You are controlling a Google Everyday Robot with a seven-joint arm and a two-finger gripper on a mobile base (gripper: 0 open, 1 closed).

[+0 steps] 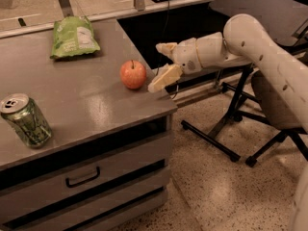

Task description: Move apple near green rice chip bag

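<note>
The red-orange apple (133,74) sits on the grey cabinet top (72,100) near its right edge. The light green rice chip bag (73,36) lies at the back of the top, up and to the left of the apple. My gripper (162,64) reaches in from the right, just right of the apple, with its two pale fingers spread apart; the lower finger (164,78) nearly touches the apple's right side. It holds nothing.
A green drink can (25,120) stands at the front left of the cabinet top. The cabinet has drawers below. Black stand legs (226,129) spread over the speckled floor on the right. A dark table stands behind.
</note>
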